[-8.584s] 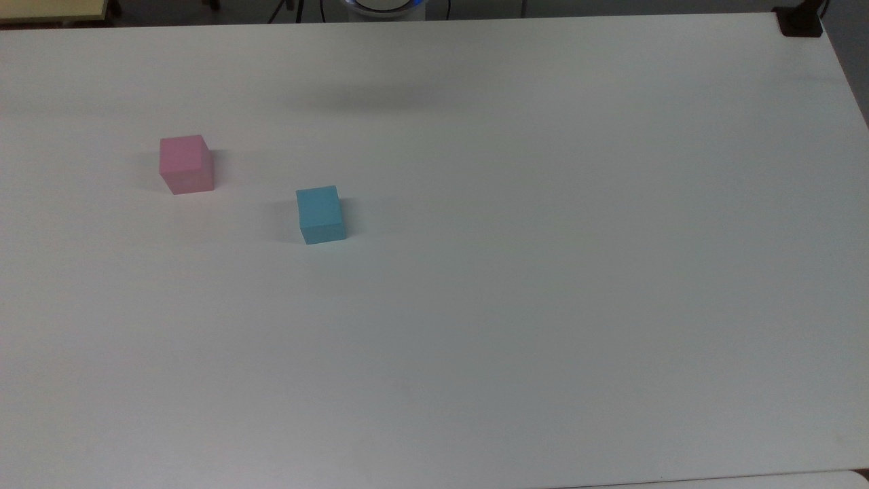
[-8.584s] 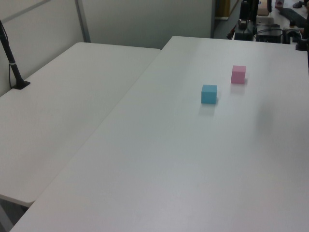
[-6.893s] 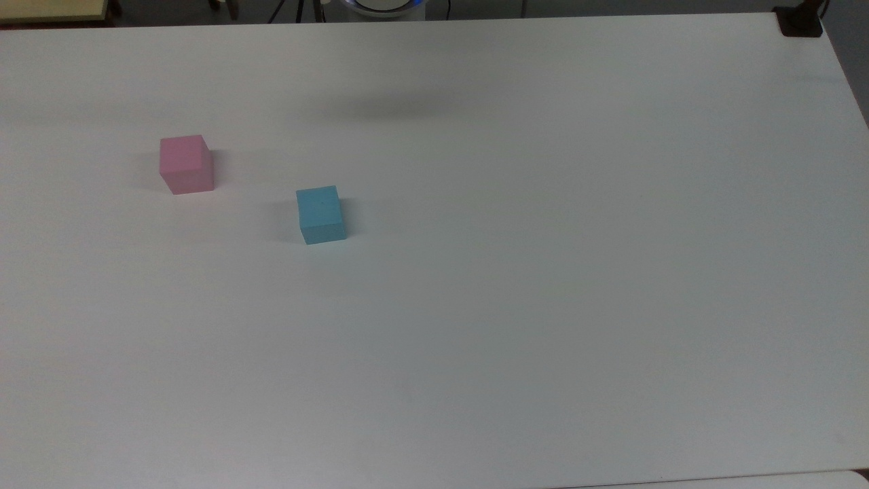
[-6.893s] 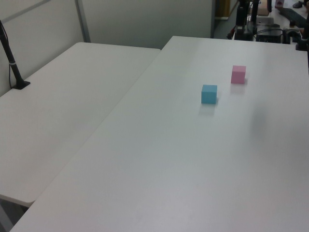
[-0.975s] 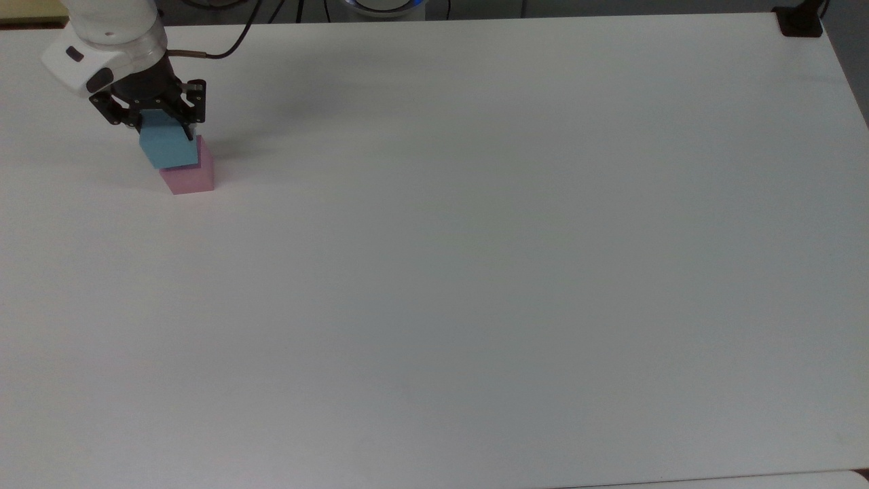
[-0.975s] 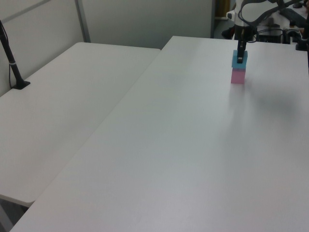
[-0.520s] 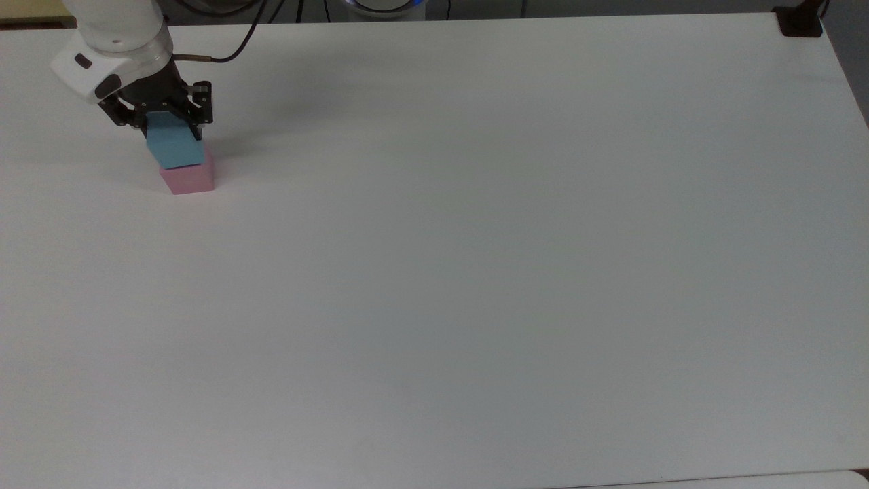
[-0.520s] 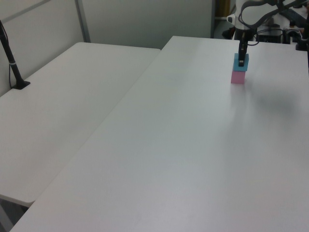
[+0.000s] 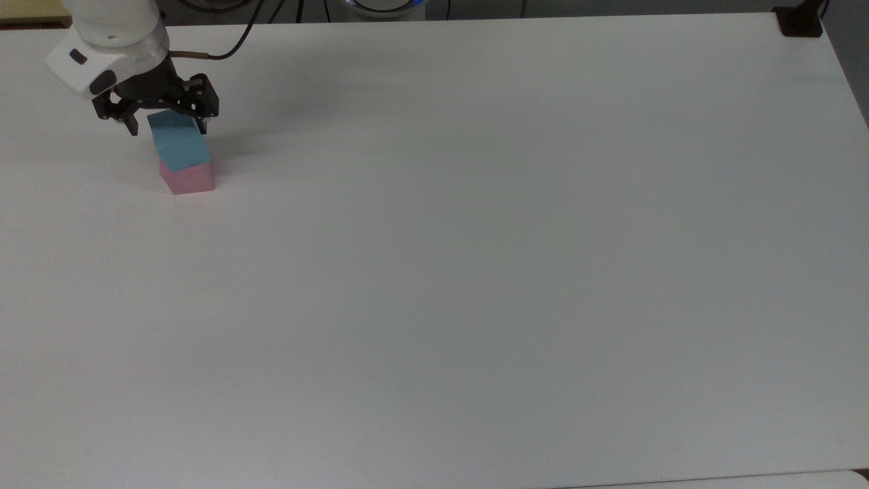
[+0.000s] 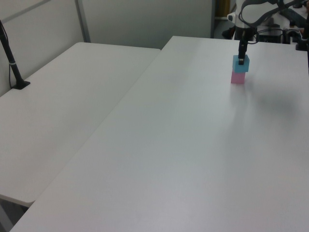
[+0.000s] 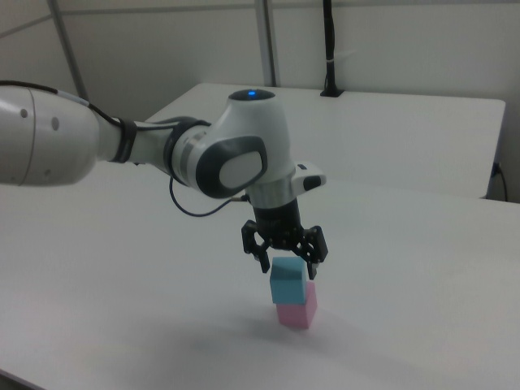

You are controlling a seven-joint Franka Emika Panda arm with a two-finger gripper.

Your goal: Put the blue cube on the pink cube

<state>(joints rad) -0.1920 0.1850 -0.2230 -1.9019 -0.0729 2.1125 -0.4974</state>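
White bench (image 9: 475, 272): fingers (image 9: 204, 109) now spreading off blue cube (image 9: 178, 146), which is sitting skewed atop pink cube (image 9: 189, 178); placement looking done.

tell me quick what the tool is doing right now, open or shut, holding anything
Tool: open, holding nothing, fingers spread on either side of the top of the blue cube, which sits on the pink cube.

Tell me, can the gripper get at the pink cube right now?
Probably not from above: the blue cube sits on the pink cube, under the open gripper. Its sides look free.
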